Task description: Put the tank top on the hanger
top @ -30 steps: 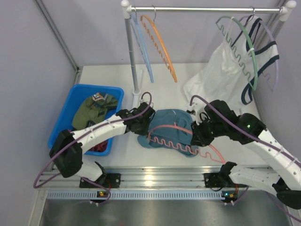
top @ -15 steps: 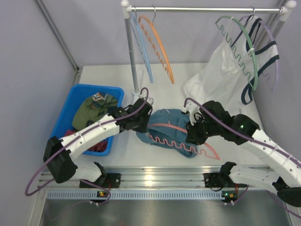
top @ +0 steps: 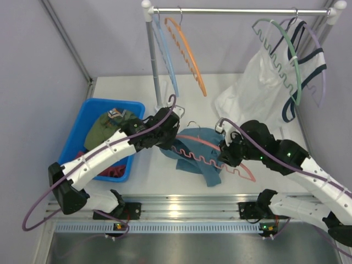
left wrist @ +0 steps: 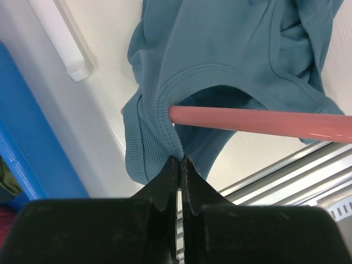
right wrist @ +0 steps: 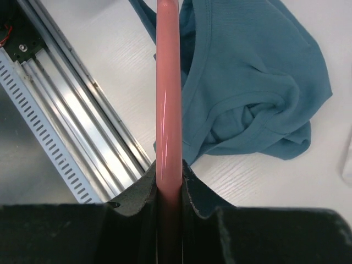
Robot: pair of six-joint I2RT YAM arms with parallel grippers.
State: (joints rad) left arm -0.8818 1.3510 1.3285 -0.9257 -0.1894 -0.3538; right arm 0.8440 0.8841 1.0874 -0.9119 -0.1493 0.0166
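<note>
Over the surface [top: 121, 88], the bunched tank top [left wrist: 231, 49] spreads beyond the tips of the left fingers [left wrist: 167, 179], which are closed on its ribbed edge. The hanger [right wrist: 168, 82] passes through an opening of the tank top. The right fingers [right wrist: 144, 190] clamp the hanger's bar, with fabric just ahead of them.

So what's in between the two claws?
The teal top with the pink hanger poking through it, seen best in the top view. The left claw pinches the top's edge; the right claw grips the hanger.
</note>
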